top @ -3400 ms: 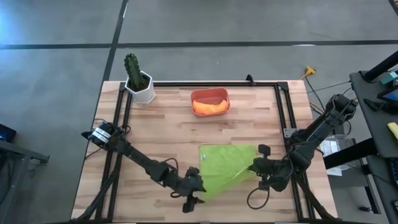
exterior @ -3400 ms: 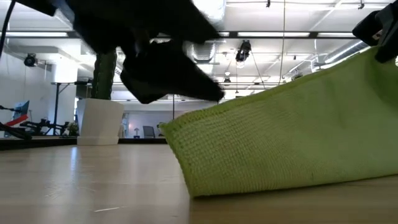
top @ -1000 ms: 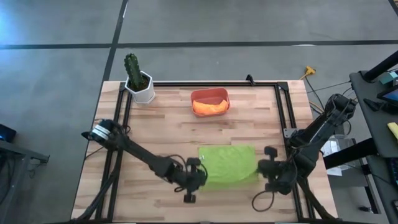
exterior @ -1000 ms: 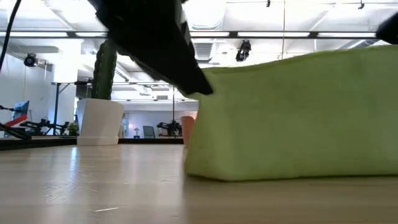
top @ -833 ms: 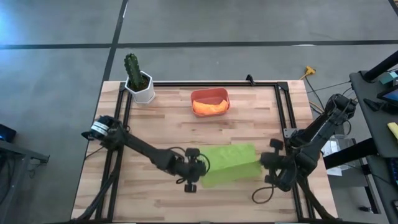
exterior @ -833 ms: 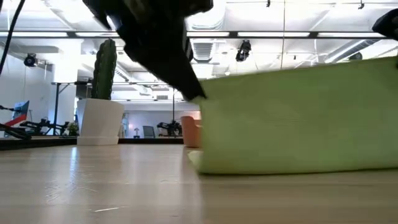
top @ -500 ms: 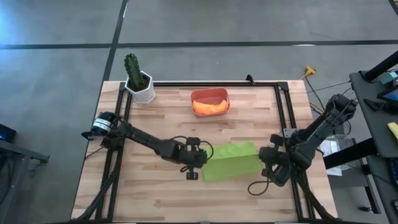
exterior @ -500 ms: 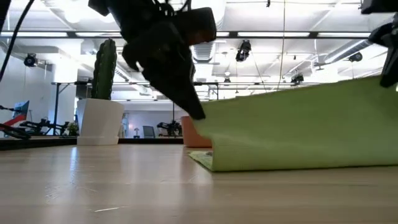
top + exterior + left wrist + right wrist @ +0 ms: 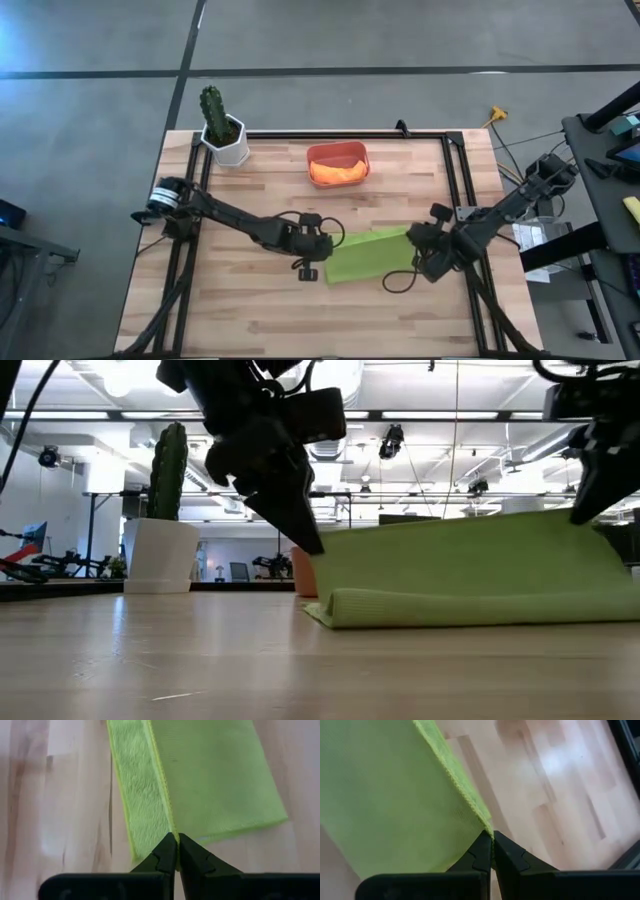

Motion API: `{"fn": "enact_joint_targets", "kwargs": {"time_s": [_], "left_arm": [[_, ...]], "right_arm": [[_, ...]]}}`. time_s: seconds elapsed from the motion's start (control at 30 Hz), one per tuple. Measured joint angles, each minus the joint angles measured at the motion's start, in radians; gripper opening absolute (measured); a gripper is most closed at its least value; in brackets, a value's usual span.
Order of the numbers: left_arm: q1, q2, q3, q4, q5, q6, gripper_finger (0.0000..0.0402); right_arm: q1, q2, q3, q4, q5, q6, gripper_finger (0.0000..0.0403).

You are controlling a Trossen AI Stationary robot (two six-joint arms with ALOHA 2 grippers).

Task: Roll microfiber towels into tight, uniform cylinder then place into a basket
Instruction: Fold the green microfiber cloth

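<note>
The lime green microfiber towel (image 9: 368,256) lies doubled over near the table's middle, its fold (image 9: 345,612) resting on the wood on the near side. My left gripper (image 9: 320,244) is shut on the upper layer's left corner, and my right gripper (image 9: 418,247) is shut on its right corner. In the low view the upper layer (image 9: 460,565) rises from the fold to both grippers. An orange towel (image 9: 337,173) sits inside the salmon-red basket (image 9: 338,148) at the far middle. My left gripper pinches the left corner of the upper layer's hemmed edge (image 9: 171,831) between its two fingers, slanting down from the table's left. That edge is held off the table above the lower layer (image 9: 140,805). My right gripper pinches the right corner of the same hemmed edge (image 9: 486,827) between its two fingers, slanting down from the table's right. The cloth runs from the held edge down to the fold on the table, without sagging.
A white pot with a green cactus (image 9: 222,128) stands at the far left corner. A black frame rail (image 9: 340,134) runs round the table's far and side edges. Bare wood (image 9: 250,310) lies near the front edge.
Both grippers, now shut on the towel's corners, have gone toward the table's far edge and down. The held edge has been carried over the rest of the towel, which now lies doubled, lower and flatter than before, with its fold on the near side.
</note>
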Motion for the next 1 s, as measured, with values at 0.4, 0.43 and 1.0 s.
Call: {"fn": "enact_joint_targets", "kwargs": {"time_s": [0.4,0.43,1.0], "left_arm": [[0.013,-0.022,0.012,-0.054,0.05,-0.018,0.0],[0.013,-0.022,0.011,-0.054,0.051,-0.018,0.0],[0.04,-0.022,-0.022,-0.053,0.009,-0.023,0.0]], "right_arm": [[-0.097,0.0,-0.037,0.051,0.003,-0.095,0.0009],[-0.104,0.0,-0.046,0.066,0.002,-0.105,0.0009],[-0.165,0.0,-0.156,0.147,0.0,-0.167,0.0009]]}}
